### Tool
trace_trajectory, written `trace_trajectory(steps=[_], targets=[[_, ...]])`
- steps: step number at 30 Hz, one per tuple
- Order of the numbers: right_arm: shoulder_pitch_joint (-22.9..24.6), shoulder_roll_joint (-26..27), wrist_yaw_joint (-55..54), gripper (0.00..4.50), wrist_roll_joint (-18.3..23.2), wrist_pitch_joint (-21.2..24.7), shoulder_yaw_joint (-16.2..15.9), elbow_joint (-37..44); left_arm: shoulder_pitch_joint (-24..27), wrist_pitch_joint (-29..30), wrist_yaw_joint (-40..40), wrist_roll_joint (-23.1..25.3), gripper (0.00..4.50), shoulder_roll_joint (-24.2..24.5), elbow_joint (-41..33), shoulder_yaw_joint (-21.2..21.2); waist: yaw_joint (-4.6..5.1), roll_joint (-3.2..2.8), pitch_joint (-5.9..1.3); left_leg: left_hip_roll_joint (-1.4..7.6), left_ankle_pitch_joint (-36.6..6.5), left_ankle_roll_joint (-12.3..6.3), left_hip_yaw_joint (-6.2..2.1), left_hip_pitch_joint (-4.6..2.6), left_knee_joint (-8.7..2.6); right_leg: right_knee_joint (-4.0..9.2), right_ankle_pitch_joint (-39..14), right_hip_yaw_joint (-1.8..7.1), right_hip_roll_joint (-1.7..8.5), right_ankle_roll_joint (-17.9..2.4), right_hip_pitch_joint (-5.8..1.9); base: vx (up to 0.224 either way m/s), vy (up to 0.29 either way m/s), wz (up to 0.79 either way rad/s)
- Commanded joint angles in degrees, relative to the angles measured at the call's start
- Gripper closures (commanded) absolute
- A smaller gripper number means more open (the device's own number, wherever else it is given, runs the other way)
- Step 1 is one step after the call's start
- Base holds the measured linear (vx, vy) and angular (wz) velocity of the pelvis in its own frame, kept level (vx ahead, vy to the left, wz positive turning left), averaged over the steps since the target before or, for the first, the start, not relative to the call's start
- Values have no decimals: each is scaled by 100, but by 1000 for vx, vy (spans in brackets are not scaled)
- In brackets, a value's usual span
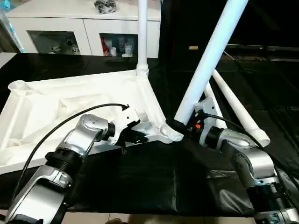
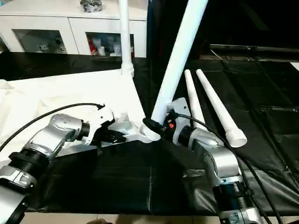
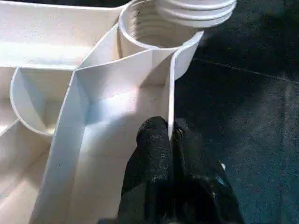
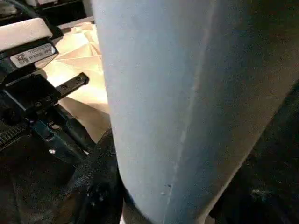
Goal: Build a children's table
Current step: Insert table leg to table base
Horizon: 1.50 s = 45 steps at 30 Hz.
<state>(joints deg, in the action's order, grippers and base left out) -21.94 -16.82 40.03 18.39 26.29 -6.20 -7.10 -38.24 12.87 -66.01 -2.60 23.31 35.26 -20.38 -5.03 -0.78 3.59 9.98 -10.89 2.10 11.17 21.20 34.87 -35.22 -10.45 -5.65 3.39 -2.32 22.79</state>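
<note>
Both black fingers (image 3: 159, 140) of the left gripper (image 3: 170, 135) pinched the thin rim wall of the upturned white ribbed plastic tabletop (image 1: 70, 105). Right gripper (image 1: 180, 127) clamped a long tapered white tube leg (image 1: 205, 65), tilted, its threaded end at the near corner socket (image 3: 154, 28). It looked light, stiff and slick, so gripping low seemed best. Beyond, one leg (image 1: 142, 32) stood upright; two spare legs (image 1: 238, 109) lay alongside on black cloth (image 1: 154, 182).

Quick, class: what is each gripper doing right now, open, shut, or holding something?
Left gripper: shut on the table top's side wall.
Right gripper: shut on a leg, near its threaded end.
</note>
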Motion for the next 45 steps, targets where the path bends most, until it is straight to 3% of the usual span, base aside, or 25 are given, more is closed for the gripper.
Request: trace_trajectory(steps=[1, 8, 9, 10, 18, 19, 23, 31, 32, 34, 39, 45], targets=[[-143, -51, 90, 256, -36, 7, -84, -33, 24, -88, -169, -41, 450, 12, -45, 24, -15, -21, -459, 362, -746, -143, -205, -75, -368, 432, -961, 397, 604, -1051, -351, 0, 0, 0], [-285, -88, 299, 256, -212, -9, -318, -327, 82, -196, -315, -52, 450, 58, -142, 4, -25, -36, -454, 369, -793, -120, -203, -83, -368, 426, -981, 398, 610, -1073, -343, 0, 0, 0], [-285, -91, 309, 256, -232, -1, -333, -347, 84, -199, -316, -50, 450, 58, -144, 5, -36, 39, -454, 365, -750, -141, -202, -75, -370, 414, -1058, 403, 624, -1052, -362, 0, 0, 0], [-284, -95, 320, 256, -255, 8, -349, -369, 87, -203, -318, -48, 450, 59, -146, 7, -45, 10, -452, 370, -737, -145, -201, -78, -369, 422, -1103, 406, 631, -1037, -350, 0, 0, 0], [-320, -87, 477, 256, -281, -52, -409, -592, 147, -248, -451, -50, 450, 70, -226, 43, -38, 27, -451, 371, -676, -172, -196, -71, -371, 427, -1152, 407, 619, -969, -338, 0, 0, 0], [-326, -82, 481, 256, -299, -75, -423, -625, 150, -259, -472, -52, 450, 72, -232, 35, -42, -3, -453, 373, -678, -168, -199, -76, -368, 426, -1149, 406, 626, -976, -332, 0, 0, 0], [-387, -54, 544, 256, -392, -174, -495, -829, 174, -272, -570, -56, 450, 71, -290, -8, -35, 31, -446, 370, -712, -164, -194, -73, -372, 441, -1217, 404, 618, -968, -337, 0, 0, 0], [-447, -31, 703, 257, -452, -216, -579, -1046, 172, -306, -532, -25, 450, 72, -310, -4, -33, 27, -448, 374, -727, -169, -196, -78, -373, 440, -1258, 402, 621, -961, -332, 0, 0, 0], [-444, -28, 733, 257, -456, -222, -602, -1053, 166, -330, -491, -7, 450, 62, -284, 10, -31, 62, -445, 374, -719, -181, -192, -75, -376, 442, -1254, 403, 617, -960, -332, 0, 0, 0], [-437, -17, 765, 257, -457, -220, -627, -1058, 159, -358, -450, 13, 450, 50, -250, 24, -39, 43, -445, 376, -708, -182, -196, -77, -377, 442, -1291, 403, 624, -941, -330, 0, 0, 0], [-458, 156, 713, 257, -246, -227, -350, -1197, 145, -379, -379, 37, 450, 22, -223, 55, -33, 35, -443, 379, -835, -133, -200, -88, -383, 462, -1392, 403, 628, -932, -322, 0, 0, 0], [-327, 439, 463, 257, 384, -201, 411, -1354, 48, -343, -209, 0, 450, -50, -93, 202, -38, -40, -452, 382, -963, -72, -212, -96, -387, 477, -1304, 397, 629, -1005, -327, 0, 0, 0]])
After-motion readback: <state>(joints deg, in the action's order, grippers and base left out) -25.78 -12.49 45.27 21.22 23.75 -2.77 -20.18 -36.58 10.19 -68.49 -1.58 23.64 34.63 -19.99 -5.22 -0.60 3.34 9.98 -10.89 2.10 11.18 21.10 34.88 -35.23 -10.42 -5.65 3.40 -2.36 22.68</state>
